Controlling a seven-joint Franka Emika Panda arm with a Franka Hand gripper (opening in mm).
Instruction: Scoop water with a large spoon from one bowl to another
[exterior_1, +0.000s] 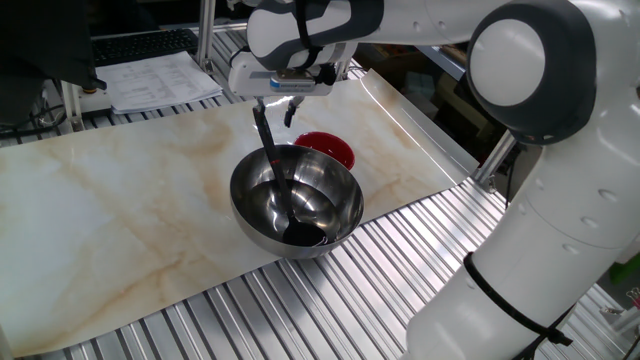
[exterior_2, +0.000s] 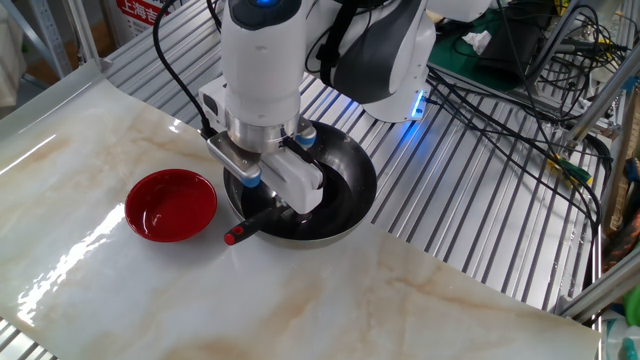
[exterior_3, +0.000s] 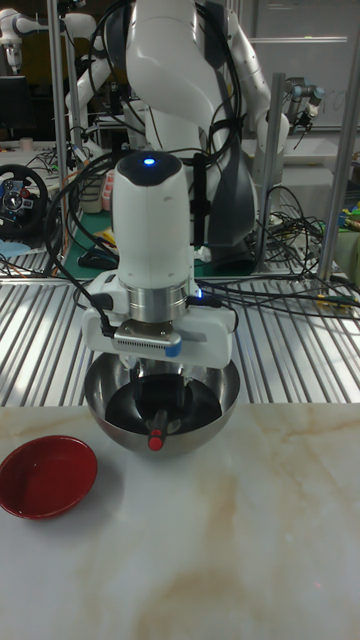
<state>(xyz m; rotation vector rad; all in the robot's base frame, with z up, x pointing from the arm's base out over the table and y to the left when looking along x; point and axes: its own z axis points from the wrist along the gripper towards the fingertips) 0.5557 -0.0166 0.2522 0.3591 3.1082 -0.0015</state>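
In one fixed view, the gripper (exterior_1: 274, 101) is seen above the far rim of the steel bowl (exterior_1: 250, 214), and the large spoon (exterior_1: 273, 170) stands steeply in that bowl, its scoop down at the bottom. The handle top appears to lie between the fingers, but it is not yet clamped. The red bowl (exterior_1: 338, 148) is found just behind the steel bowl, almost touching it. Water cannot be clearly made out here.

In the other fixed view, the handle's red tip (exterior_2: 231, 238) is seen projecting over the steel bowl's rim toward the red bowl (exterior_2: 170, 205), which sits just beside it on the marble board (exterior_2: 420, 300). A shine inside the red bowl suggests some water is held there already.

In the tall fixed view, the wrist hides the fingers; the red tip (exterior_3: 155, 441) shows at the near rim.

The filling step is judged to be still ahead. A grip on the handle is called for next, then a level lift clear of the rim and a short carry across. Open board is left around the red bowl; the steel bowl's rim is the one edge to be cleared.
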